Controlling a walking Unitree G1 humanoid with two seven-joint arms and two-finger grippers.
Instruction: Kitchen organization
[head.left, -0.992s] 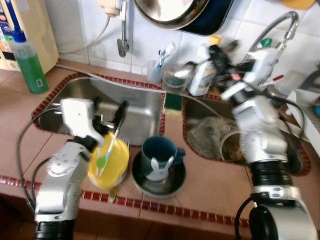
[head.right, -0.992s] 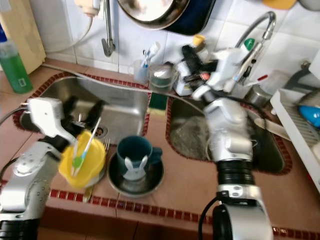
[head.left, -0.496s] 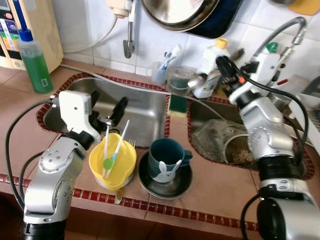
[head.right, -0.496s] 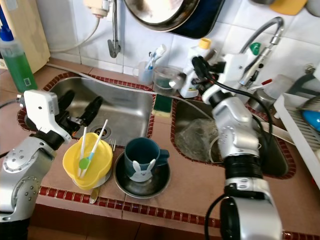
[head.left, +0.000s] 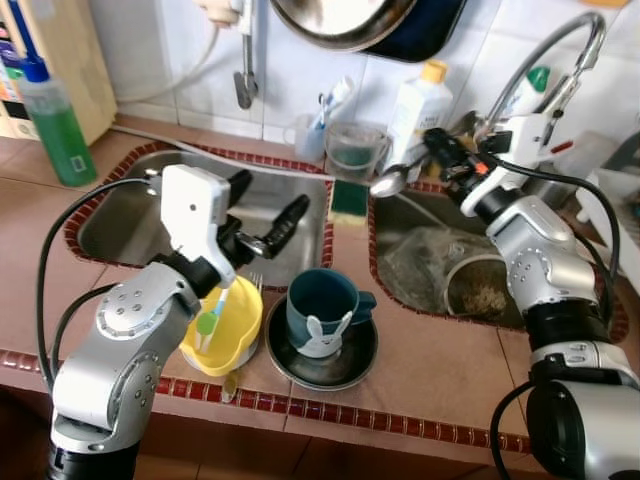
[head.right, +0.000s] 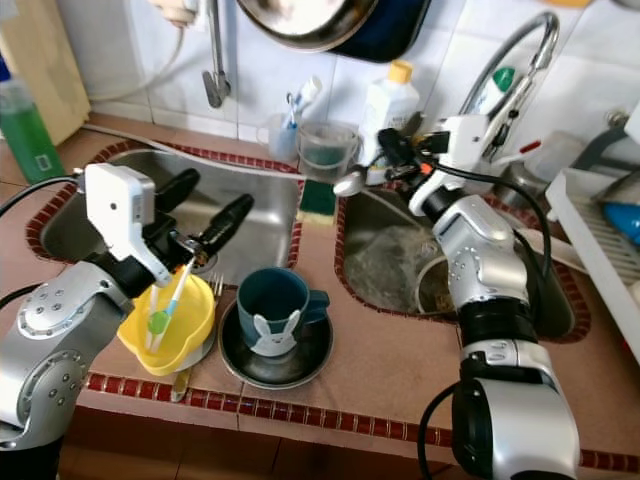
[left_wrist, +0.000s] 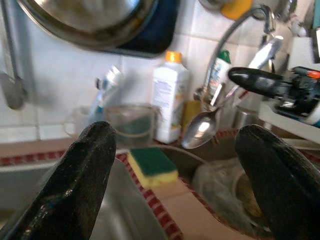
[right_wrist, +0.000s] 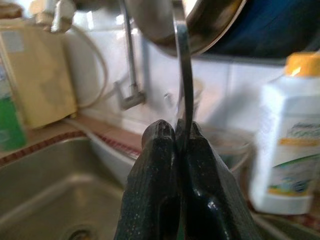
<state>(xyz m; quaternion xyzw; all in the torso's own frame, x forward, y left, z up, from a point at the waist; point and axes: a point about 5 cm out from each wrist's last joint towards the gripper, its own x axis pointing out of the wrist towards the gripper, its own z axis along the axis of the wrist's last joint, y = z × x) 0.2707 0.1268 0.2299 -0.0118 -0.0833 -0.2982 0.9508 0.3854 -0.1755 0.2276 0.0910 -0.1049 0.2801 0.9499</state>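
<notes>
No wording can be read: the printed label on the white plastic bottle with the yellow cap (right_wrist: 288, 155) is blurred.

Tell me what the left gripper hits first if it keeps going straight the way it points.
Probably the spoon held by the right gripper, which sits nearest ahead of the open left gripper; the green-and-yellow sponge on the divider between the basins lies below its path. Depth is uncertain.
</notes>
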